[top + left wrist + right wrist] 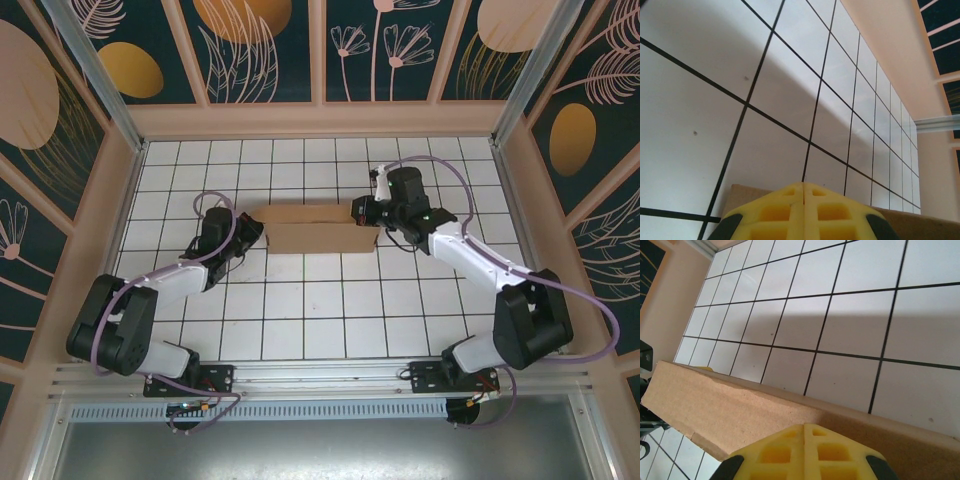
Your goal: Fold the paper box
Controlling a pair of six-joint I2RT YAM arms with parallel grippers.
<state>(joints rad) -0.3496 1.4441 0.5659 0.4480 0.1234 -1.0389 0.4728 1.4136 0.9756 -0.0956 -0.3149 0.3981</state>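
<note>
Our left gripper [804, 185] has its fingers pressed together, gripping nothing, at the box's [312, 231] left end. Our right gripper [804, 426] is closed likewise at its right end. We see the box beyond the worktop's [300, 320] centre, nearer the far edge.

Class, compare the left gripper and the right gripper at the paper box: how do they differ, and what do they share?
The left gripper sits at the left end of the paper box, the right gripper at its right end. From the left wrist the cardboard is a thin strip beyond the left gripper; from the right wrist it is a long, broad panel beyond the right gripper. Shared: both have yellow fingers pressed shut.
</note>
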